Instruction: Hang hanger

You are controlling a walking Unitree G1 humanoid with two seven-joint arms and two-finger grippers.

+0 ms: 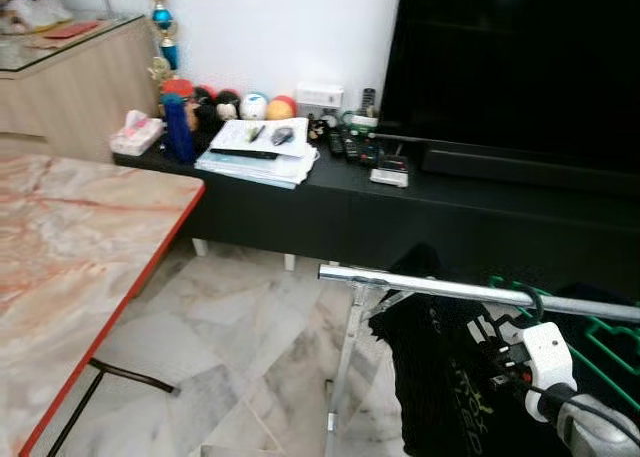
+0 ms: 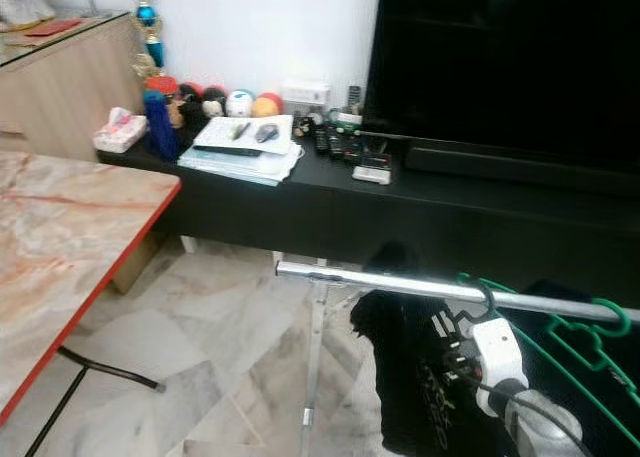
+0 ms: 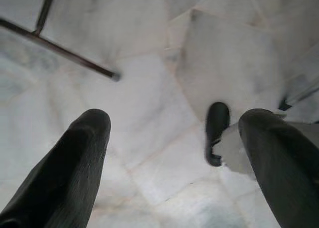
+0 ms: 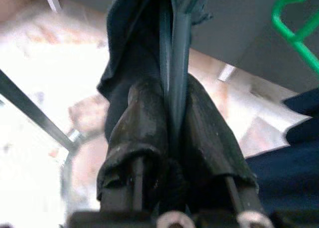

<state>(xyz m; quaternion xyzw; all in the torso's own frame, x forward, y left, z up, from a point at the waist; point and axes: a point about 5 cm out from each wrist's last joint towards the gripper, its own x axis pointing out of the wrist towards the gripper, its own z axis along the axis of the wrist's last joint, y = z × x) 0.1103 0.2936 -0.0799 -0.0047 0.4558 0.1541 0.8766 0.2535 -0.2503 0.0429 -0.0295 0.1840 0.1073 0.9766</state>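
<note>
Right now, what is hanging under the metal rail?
Under the metal rail hangs a black garment on a dark grey hanger, which the right gripper pinches. A second, green hanger hooks alongside. The garment's lower part is cut off.

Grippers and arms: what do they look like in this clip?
The right arm is silver with a white wrist block and black cables. The right gripper has two long black fingers with worn, wrinkled pads. The left gripper has two smooth, rounded black fingers.

Rail (image 2: 400, 285) w/ hanger (image 2: 490, 299), garment (image 2: 415, 377)
</note>
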